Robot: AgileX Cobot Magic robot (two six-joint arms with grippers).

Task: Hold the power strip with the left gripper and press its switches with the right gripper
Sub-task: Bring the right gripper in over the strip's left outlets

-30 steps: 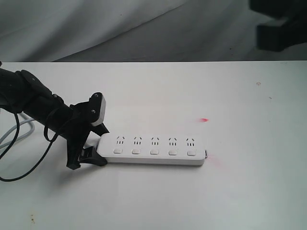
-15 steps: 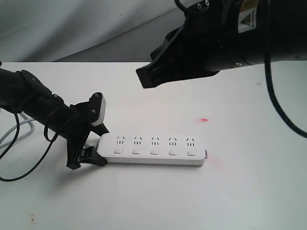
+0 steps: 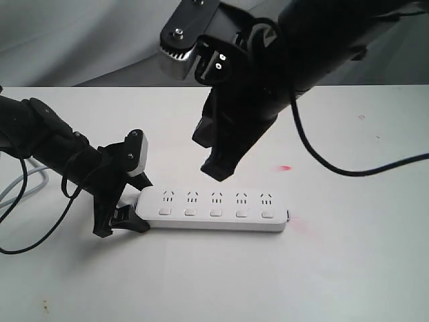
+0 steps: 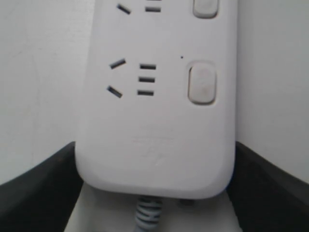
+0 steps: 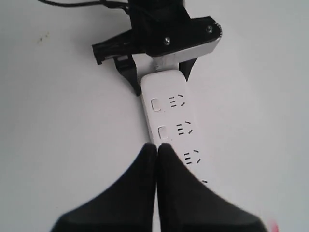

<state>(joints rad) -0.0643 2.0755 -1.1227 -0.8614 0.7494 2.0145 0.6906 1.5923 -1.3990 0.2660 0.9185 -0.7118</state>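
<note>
White table (image 3: 348, 268) fills most of what I see, with a grey cloth (image 3: 80, 40) hanging behind it. On the table lies the power strip (image 3: 214, 209), flat, sockets facing up, its long side running across from left to right in the exterior view. Its five switches (image 3: 216, 212) sit in one row along the near edge, one under each socket set.

At the left end of the strip stands the left gripper (image 3: 133, 202). Its two black fingers (image 4: 43, 188) are pressed on both sides of the rounded end, so it is clamped on the power strip, just where the grey cord (image 4: 147, 215) comes out. The wrist view of this arm shows both fingers touching the white plastic. A thin black cable (image 3: 27, 235) hangs in a loop from the slim arm and touches the table.

The right gripper (image 3: 218, 171) hangs over the middle part of the strip, pointing down. Its two fingers (image 5: 140, 188) are pressed together with nothing between them. In the exterior view I see a gap between the tips and the strip, so they are apart. In the right wrist view, two switches near the cord end are visible and the strip then goes under the joined tips.

A small red spot (image 3: 285, 168) lies on the table beyond the strip's right end.
</note>
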